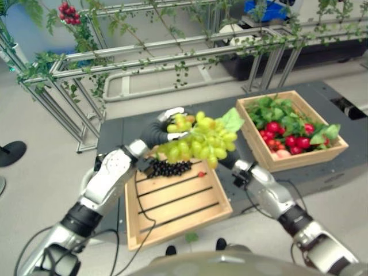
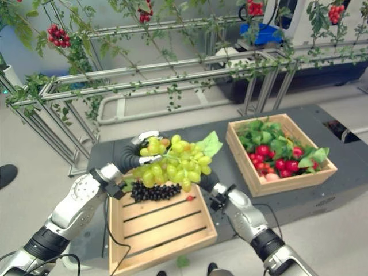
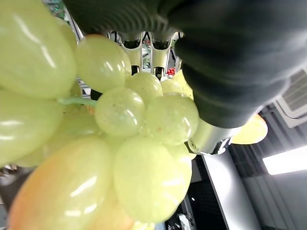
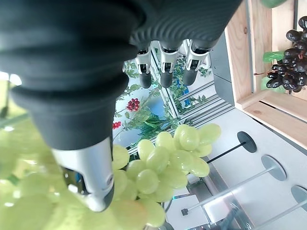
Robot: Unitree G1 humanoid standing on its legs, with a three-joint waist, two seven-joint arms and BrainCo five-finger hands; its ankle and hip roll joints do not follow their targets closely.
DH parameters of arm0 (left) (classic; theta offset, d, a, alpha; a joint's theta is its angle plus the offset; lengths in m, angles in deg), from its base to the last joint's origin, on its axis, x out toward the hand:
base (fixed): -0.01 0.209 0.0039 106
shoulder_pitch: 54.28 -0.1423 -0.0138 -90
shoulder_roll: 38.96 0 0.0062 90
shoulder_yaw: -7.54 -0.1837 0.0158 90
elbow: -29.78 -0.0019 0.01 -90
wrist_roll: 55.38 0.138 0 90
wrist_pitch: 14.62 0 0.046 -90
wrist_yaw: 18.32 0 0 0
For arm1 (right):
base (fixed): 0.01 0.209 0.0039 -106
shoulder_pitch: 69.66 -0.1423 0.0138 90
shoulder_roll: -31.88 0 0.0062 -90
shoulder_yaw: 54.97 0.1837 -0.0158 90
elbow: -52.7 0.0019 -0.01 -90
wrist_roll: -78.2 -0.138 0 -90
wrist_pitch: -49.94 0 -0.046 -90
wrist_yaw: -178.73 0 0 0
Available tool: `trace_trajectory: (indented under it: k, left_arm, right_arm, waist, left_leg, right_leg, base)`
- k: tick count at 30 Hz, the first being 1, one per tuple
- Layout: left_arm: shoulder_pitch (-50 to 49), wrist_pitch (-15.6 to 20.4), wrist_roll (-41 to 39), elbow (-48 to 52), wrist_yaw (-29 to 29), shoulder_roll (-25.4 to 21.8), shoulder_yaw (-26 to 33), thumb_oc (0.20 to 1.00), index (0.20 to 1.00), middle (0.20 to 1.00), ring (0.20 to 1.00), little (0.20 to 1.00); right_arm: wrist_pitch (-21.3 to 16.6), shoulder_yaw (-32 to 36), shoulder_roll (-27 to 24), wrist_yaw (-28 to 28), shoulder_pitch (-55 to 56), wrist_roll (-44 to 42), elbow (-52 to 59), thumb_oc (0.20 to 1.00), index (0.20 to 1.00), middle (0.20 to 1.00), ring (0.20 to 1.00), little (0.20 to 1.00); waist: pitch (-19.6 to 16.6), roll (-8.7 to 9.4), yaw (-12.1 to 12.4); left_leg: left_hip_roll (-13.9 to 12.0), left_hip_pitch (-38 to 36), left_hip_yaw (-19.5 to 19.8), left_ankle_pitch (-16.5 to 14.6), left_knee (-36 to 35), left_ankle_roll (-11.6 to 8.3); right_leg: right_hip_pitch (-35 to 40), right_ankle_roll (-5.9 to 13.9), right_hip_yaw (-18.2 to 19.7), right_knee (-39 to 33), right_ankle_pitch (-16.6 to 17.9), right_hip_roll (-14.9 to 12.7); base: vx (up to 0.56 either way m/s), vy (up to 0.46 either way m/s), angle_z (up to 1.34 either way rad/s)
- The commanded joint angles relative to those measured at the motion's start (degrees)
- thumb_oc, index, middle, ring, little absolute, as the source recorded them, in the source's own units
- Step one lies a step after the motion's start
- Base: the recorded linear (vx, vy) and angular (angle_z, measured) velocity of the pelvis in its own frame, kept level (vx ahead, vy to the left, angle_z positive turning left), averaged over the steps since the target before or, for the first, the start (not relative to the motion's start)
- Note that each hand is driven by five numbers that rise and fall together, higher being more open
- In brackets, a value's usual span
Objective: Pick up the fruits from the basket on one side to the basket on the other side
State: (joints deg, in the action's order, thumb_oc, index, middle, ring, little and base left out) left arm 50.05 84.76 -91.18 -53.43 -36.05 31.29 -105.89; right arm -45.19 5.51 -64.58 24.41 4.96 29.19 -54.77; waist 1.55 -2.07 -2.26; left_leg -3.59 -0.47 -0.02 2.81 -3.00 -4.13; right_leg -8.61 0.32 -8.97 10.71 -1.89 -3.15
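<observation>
Yellow-green grapes (image 2: pixel 172 164) with a pale green leaf lie against silver, dark-tipped fingers (image 2: pixel 148 137). Below them, black grapes (image 2: pixel 154 191) rest in a light wooden basket (image 2: pixel 158 233). The far basket (image 2: pixel 287 179) holds red fruit and green leaves. The table (image 2: pixel 345 167) is dark grey.

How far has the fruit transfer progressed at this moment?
Done: red fruit and leaves fill the right crate. In hand: the green grape bunch is lifted, the left hand curled on it, the right hand against it. Left: the dark grape bunch lies in the slatted crate.
</observation>
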Motion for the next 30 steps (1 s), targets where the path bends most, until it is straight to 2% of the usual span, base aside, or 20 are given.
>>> trace_trajectory:
  k: [1, 19, 30]
  left_arm:
    - [5.9, 5.3, -4.2, 1.9, 1.0, 1.9, 0.4, 0.200, 0.200, 0.200, 0.200, 0.200]
    - [7.4, 6.2, -5.4, -0.1, 2.2, 6.6, 0.1, 0.200, 0.200, 0.200, 0.200, 0.200]
    - [7.9, 6.6, -4.9, -0.4, 2.9, 7.1, 0.5, 0.200, 0.200, 0.200, 0.200, 0.200]
  right_arm:
    - [-4.1, -0.3, 3.4, 0.1, 0.1, -3.5, 4.8, 1.000, 1.000, 1.000, 1.000, 1.000]
    - [-7.7, 4.6, 3.9, -1.5, -0.3, -5.7, 7.8, 1.000, 1.000, 1.000, 1.000, 1.000]
    - [-9.9, 8.7, 3.8, -3.3, -2.2, -7.1, 10.6, 1.000, 1.000, 1.000, 1.000, 1.000]
  waist:
    - [-2.9, 3.41, -0.3]
    - [-5.1, 3.13, -1.2]
    - [-5.7, 3.15, -1.4]
  left_leg:
    - [5.5, -1.5, -1.7, -7.2, 2.8, 4.19]
    - [5.2, -3.7, -2.6, -7.3, 2.5, 4.09]
    - [5.0, -4.8, -2.7, -7.5, 2.0, 4.14]
  right_leg:
    - [6.8, 4.06, -0.3, -6.1, -0.5, 0.2]
    - [9.1, 4.13, 0.4, -7.1, -0.4, 0.7]
    - [9.8, 4.09, 0.4, -6.9, -0.7, 0.7]
  base:
    - [0.04, -0.008, 0.01]
    - [0.00, 0.000, -0.01]
    - [0.02, -0.001, 0.00]
